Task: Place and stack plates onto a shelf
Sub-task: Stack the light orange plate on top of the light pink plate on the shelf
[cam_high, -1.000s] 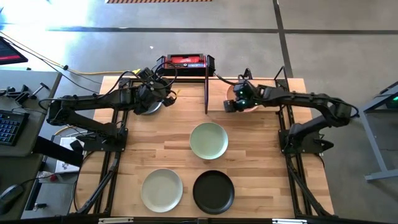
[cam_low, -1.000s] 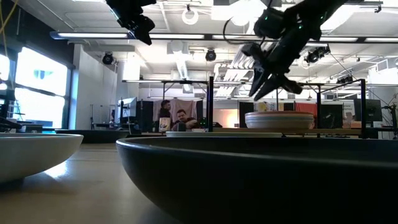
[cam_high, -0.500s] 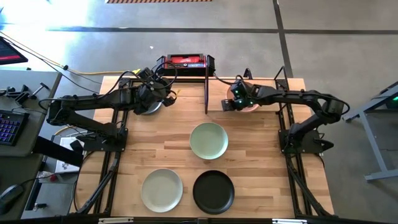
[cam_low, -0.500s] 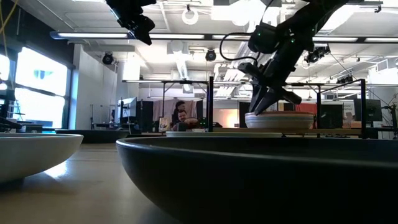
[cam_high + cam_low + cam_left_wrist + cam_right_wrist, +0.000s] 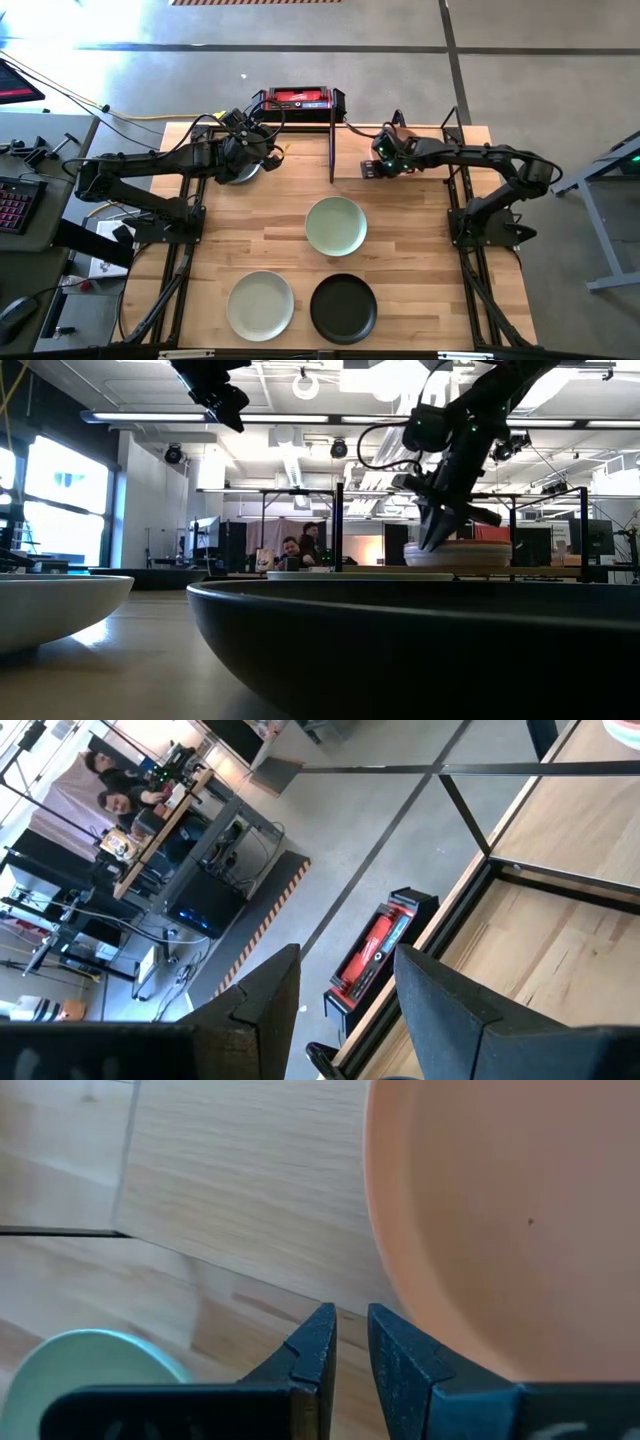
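A stack of plates (image 5: 460, 553) with a peach-pink one on top (image 5: 500, 1210) sits on the shelf (image 5: 348, 150), right of its upright black bar (image 5: 331, 150). My right gripper (image 5: 345, 1330) points down at the stack's left rim, fingers shut but for a slit. My left gripper (image 5: 345, 990) is open and hangs high over the table, left of the shelf, above a partly hidden plate (image 5: 238, 175). On the table lie a sage green plate (image 5: 336, 225), a paler plate (image 5: 260, 305) and a black plate (image 5: 343, 308). My right gripper stands with the outer side of one finger (image 5: 400, 1355) against the top peach-pink plate's rim (image 5: 385, 1280), on the stack's left side. The fingers come from above, pointing down. The plate lies flat on the stack on the shelf.
A red device (image 5: 298, 98) sits just beyond the table's far edge. Black frame tubes run along both sides of the table (image 5: 420, 280). People sit far behind the table (image 5: 290, 550). Bare wood lies between the shelf and the three loose plates.
My right gripper has come down to the stack's left rim and then moved a little toward the table's right edge. The stack of plates has slid slightly to the right on the shelf.
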